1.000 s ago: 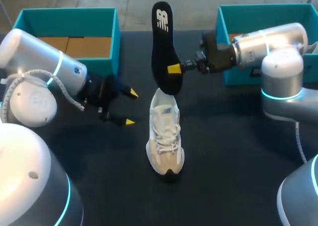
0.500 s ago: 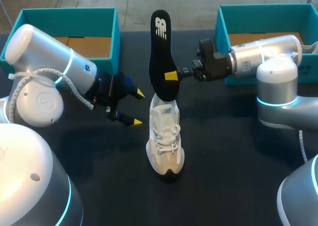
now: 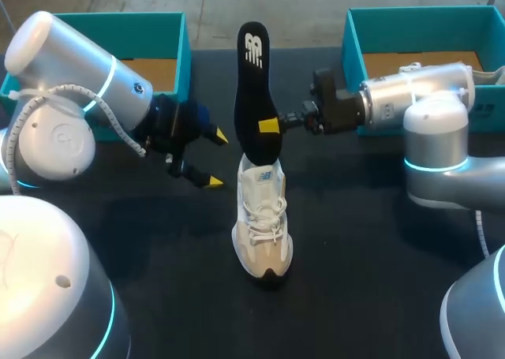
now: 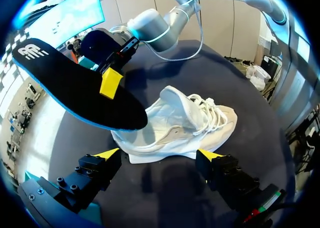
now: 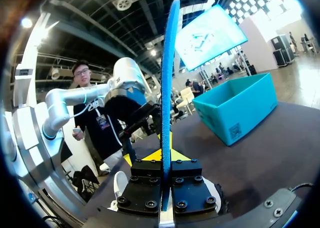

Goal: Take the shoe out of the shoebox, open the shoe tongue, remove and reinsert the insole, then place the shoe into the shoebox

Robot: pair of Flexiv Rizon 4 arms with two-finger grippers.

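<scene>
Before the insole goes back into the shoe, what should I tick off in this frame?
1. Right gripper shut on the insole: ok, clamped edge-on between both fingers.
2. Insole upright with its lower end at the heel opening of the shoe: ok, though cannot tell if the end is already inside.
3. Shoe standing on its sole on the table: ok.
4. Shoe steadied by the left gripper: not ok, it is open beside the shoe, not touching it.
5. Tongue pulled open enough: cannot tell.
</scene>
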